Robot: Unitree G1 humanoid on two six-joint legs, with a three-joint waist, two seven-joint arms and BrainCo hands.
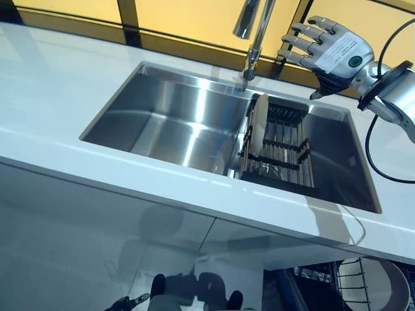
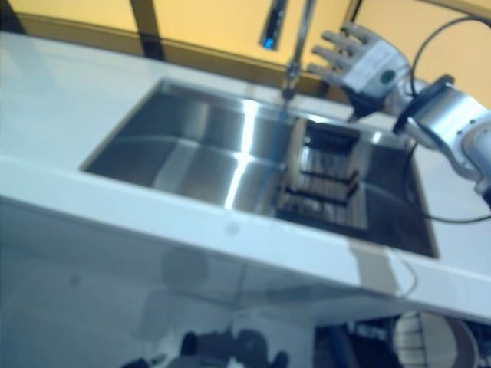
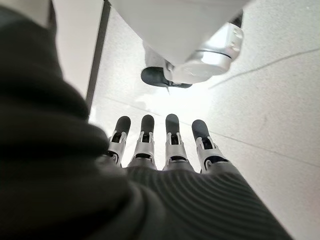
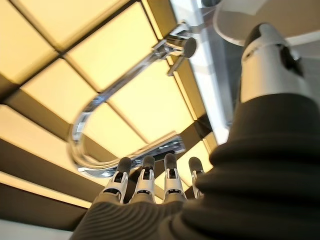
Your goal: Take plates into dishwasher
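Observation:
A white plate point(image 1: 259, 123) stands on edge at the left end of a dark wire rack point(image 1: 280, 148) in the right part of the steel sink point(image 1: 162, 123). My right hand point(image 1: 327, 50) is raised above the sink's far right corner, beside the tap, with its fingers point(image 4: 146, 180) straight and empty; it also shows in the right eye view point(image 2: 360, 65). My left hand point(image 3: 165, 145) hangs low over the floor, fingers straight, holding nothing. An open dishwasher basket point(image 1: 369, 285) with a white plate in it shows below the counter at the lower right.
A chrome tap point(image 1: 254, 39) rises behind the middle of the sink. A white counter point(image 1: 52, 84) surrounds the sink. Yellow panels with dark frames point(image 1: 181, 16) run behind it. White cabinet fronts point(image 1: 97, 227) lie under the counter.

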